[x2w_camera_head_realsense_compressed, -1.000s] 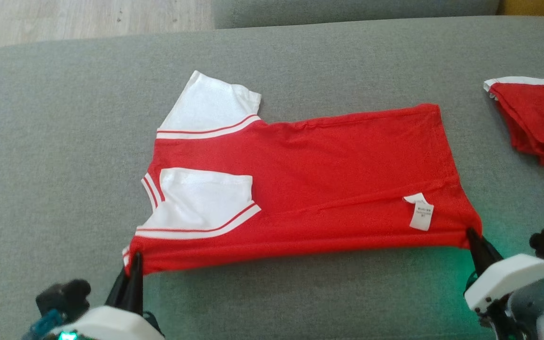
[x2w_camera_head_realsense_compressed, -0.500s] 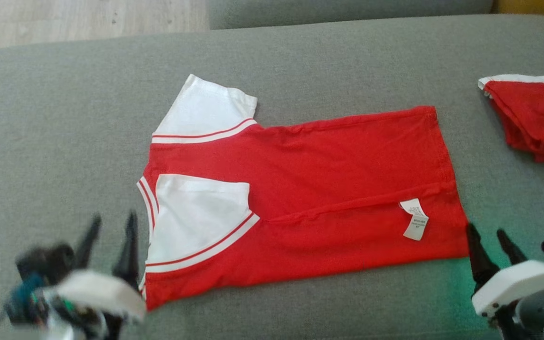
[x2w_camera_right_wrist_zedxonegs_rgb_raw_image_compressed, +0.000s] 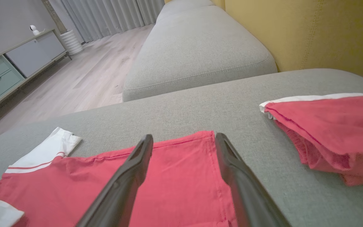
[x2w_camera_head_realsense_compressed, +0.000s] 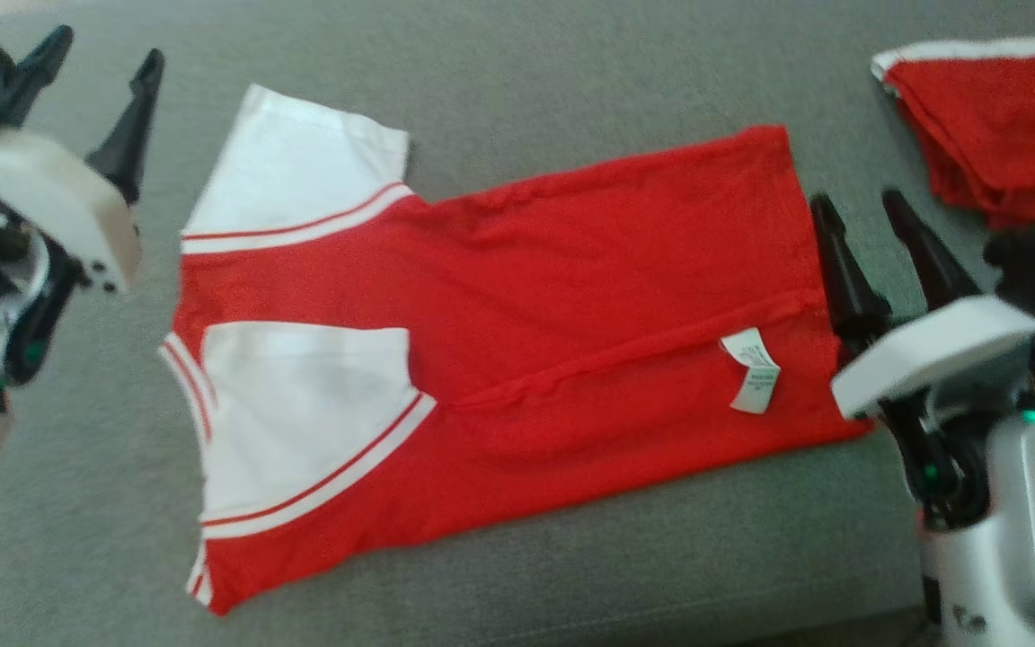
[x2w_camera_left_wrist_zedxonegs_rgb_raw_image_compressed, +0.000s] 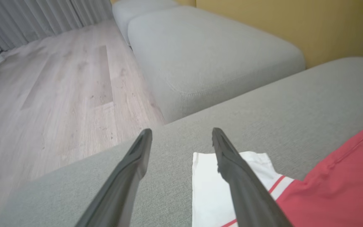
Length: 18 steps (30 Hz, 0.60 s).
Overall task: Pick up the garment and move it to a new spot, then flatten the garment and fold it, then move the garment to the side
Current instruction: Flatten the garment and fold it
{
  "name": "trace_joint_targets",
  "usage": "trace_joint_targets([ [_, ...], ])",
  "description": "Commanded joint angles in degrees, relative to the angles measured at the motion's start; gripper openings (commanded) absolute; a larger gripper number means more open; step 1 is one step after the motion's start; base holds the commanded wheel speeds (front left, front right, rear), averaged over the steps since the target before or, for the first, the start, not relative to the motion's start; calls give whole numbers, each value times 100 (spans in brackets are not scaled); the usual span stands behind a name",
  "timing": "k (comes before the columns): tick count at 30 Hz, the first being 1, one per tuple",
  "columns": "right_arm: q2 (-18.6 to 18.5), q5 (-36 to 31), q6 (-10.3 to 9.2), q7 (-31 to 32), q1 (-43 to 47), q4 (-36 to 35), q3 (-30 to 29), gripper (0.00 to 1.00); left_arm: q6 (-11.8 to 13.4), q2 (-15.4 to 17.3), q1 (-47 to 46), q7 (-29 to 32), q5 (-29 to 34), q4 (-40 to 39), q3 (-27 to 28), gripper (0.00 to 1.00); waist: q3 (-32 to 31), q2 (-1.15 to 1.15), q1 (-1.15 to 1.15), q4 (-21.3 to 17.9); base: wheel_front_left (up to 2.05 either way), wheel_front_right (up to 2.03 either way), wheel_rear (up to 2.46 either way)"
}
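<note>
Garment: the red short-sleeved jersey shirt with white sleeves [x2w_camera_head_realsense_compressed: 517,296] lies flat, folded lengthwise, in the middle of the grey fabric sofa cushion [x2w_camera_head_realsense_compressed: 571,63]. Its collar end points toward the cushion's left edge and its hem toward the right. A white care label [x2w_camera_head_realsense_compressed: 751,370] shows near the hem.
Left pincer [x2w_camera_head_realsense_compressed: 107,47]: fingers spread, holding nothing, above the cushion just beside the far white sleeve, toward the far left corner.
Right pincer [x2w_camera_head_realsense_compressed: 854,199]: spread and empty, at the hem end. One finger is over red cloth, the other over bare cushion.
Neighbour: a bundled second red garment with white trim [x2w_camera_head_realsense_compressed: 994,126] lies at the far right corner, apart from the shirt.
Change: a second ago both pincers were clamped on the shirt's near edge, one at each corner. Half a second ago they stood open there, released. Now each is by the shirt's far half. The head camera has shifted too.
</note>
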Motion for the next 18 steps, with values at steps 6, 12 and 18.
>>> trace_joint_targets([
  [6,-38,-27,21,11,-768,-199,450,100,-320,348,-926,605,99,703,21,100,851,0,-1,-668,0,0,0],
  [12,-38,17,21,-107,-1014,-128,557,100,-388,333,-1144,720,81,1290,-20,100,1184,0,-1,-915,0,0,0],
  [18,-38,55,21,-213,-1024,-67,556,100,-447,316,-1176,808,-4,1607,-51,100,1264,0,-1,-1000,0,0,0],
])
